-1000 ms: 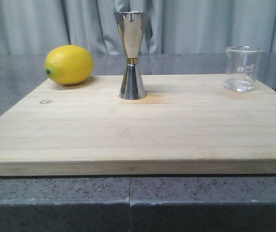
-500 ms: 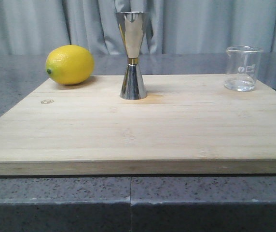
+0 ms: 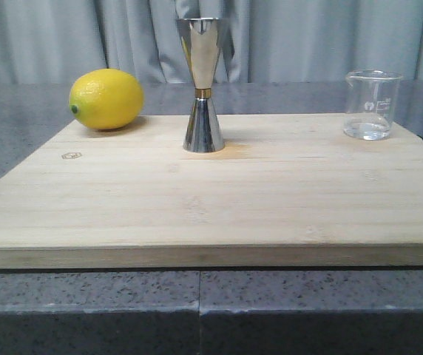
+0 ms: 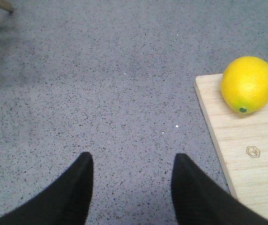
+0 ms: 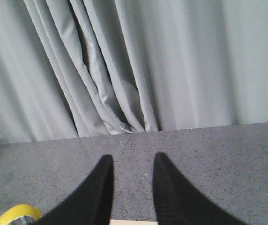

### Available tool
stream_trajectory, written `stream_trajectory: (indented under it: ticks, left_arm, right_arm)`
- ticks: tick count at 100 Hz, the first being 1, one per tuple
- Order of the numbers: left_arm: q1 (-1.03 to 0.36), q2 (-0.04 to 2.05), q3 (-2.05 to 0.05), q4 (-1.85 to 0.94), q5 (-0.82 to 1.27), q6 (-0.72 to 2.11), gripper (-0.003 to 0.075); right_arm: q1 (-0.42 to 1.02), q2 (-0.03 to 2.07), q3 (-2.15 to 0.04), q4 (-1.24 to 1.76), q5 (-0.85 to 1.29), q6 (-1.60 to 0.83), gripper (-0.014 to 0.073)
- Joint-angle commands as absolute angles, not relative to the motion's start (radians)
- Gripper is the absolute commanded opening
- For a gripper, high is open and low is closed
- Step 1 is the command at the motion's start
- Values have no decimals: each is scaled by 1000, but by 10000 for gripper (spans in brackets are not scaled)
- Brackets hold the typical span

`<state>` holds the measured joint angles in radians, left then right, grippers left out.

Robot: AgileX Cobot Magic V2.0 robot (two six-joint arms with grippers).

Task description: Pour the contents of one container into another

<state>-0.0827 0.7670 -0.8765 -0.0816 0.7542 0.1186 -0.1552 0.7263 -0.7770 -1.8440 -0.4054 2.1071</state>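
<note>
The beaker (image 3: 373, 105) stands upright near the wooden board's (image 3: 211, 200) far right corner, well apart from the steel jigger (image 3: 202, 85) upright at the far middle; a lemon (image 3: 106, 99) sits at the far left edge. Both the left hand (image 4: 131, 187) and right hand (image 5: 133, 187) are half open, empty, the left over grey tabletop (image 4: 101, 84), the right facing the curtain

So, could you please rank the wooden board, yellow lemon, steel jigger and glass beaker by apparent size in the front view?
1. Wooden cutting board
2. Tall steel hourglass jigger and yellow lemon: taller versus bulkier, unranked
3. Small clear glass beaker
</note>
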Motion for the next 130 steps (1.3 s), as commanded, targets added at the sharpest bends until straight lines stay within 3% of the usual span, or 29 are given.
stream_trajectory:
  ticks: [1,8,23,80,130]
  left_arm:
    - [-78,763,-902,-88,677,108,202]
    - [-78,763,-902,-88,677,108,122]
    - [-78,763,-902,-88,675,108,-19]
    - [-87,729,-867,-93,653,108,-19]
    - [-25,174,-221,-52,144,111,-19]
  right_arm:
    - [-158,728,-800,-1860,-353,2107,13]
    - [-158,728,-800,-1860,-351,2107,-74]
    - [-158,728,-800,-1860,-332,2107,-71]
    - [-158,728,-800,-1860,-336,2107,-71]
    - [-158,728,-800,-1860,-336,2107,-71]
